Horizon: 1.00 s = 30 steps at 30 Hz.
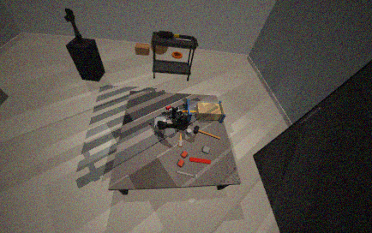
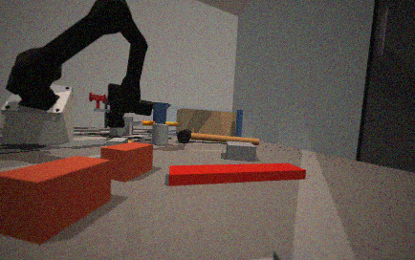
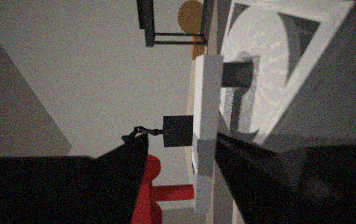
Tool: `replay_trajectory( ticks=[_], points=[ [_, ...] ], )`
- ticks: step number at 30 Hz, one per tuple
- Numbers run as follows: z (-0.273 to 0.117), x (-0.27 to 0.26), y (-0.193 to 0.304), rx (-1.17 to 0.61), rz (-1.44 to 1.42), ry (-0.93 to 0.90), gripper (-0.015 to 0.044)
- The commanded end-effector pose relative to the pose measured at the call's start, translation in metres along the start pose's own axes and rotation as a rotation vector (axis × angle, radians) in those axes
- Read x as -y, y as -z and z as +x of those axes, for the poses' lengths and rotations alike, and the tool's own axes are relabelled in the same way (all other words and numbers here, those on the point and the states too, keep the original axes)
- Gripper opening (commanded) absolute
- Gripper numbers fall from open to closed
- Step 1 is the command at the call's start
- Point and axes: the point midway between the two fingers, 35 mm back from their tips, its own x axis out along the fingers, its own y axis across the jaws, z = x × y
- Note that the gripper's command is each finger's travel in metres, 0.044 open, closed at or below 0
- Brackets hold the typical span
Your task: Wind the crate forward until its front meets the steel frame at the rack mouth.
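The tan crate [image 1: 209, 110] [image 2: 206, 119] sits in the cubby, looking flat. A gap shows between it and the blue frame [image 1: 190, 107] on the winch side, and a yellow-orange strap [image 1: 191, 111] runs towards the winch. The winch handle has a pale grey crank arm [image 3: 206, 95] and a red knob [image 1: 168, 107] [image 2: 98, 97] [image 3: 172, 192] that sticks up. A dark round shaft [image 3: 237, 74] shows under the arm's far end; how deep the key sits is hidden. My gripper [image 3: 179, 137] is part open, its fingers above and below the crank arm, with a gap on the upper side.
A mallet [image 1: 208, 134] [image 2: 225, 138] and a grey cylinder [image 1: 189, 131] [image 2: 161, 134] are beside the arm. Nearer the front edge are a grey block [image 1: 206, 150] [image 2: 241, 150], a red bar [image 1: 200, 160] [image 2: 236, 174], two orange-red blocks [image 1: 184, 154] [image 2: 53, 196] and a thin pale rod [image 1: 187, 174].
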Motion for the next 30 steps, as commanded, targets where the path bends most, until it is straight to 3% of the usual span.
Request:
replay_trajectory(
  ticks=[1, 30],
  points=[
    [0.0000, -0.0010, -0.0001, 0.001, 0.000, -0.006, 0.0240],
    [0.0000, 0.0074, -0.0031, 0.000, 0.000, 0.000, 0.0240]
  ],
)
